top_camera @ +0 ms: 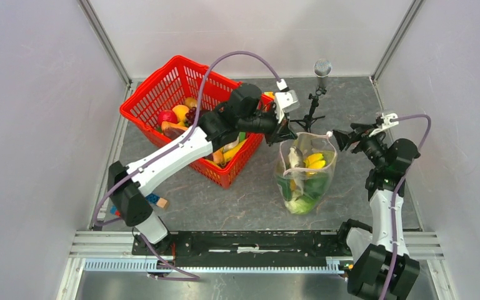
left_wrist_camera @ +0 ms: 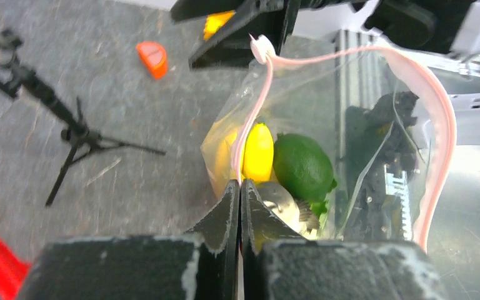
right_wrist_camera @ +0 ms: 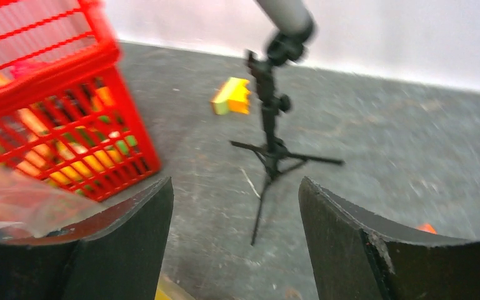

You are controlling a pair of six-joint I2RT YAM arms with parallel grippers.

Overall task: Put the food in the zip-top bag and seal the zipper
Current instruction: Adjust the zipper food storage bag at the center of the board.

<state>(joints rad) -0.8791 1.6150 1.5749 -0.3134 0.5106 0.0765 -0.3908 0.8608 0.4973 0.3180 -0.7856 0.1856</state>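
The zip-top bag (top_camera: 305,178) hangs from the left gripper over the table in front of the two arm bases, and it's loaded: food (top_camera: 314,161) shows through the clear plastic, a yellow banana (left_wrist_camera: 257,152) beside a round green piece (left_wrist_camera: 303,167), more green at the bottom. Up at the mouth, the zipper (left_wrist_camera: 440,112) loops wide open, its two pink sides well apart, so nothing is sealed yet. The left gripper (left_wrist_camera: 240,195) has its fingers pressed tight together on the pink strip at one corner; that pinch looks like what holds the floppy bag up and keeps its mouth anchored. At the opposite corner, the right gripper (right_wrist_camera: 235,194) hangs with its fingers spread wide, a fold of clear plastic just beside one of them, gripping nothing. From the left wrist view it sits right by the white tab (left_wrist_camera: 262,47) at the strip's far end, which reads as lining up to catch that end and pull the mouth straight for closing. Beyond the bag, the red basket (top_camera: 156,94) holds more toy pieces under the left arm, and a microphone stand (top_camera: 313,106) rises at the far edge.
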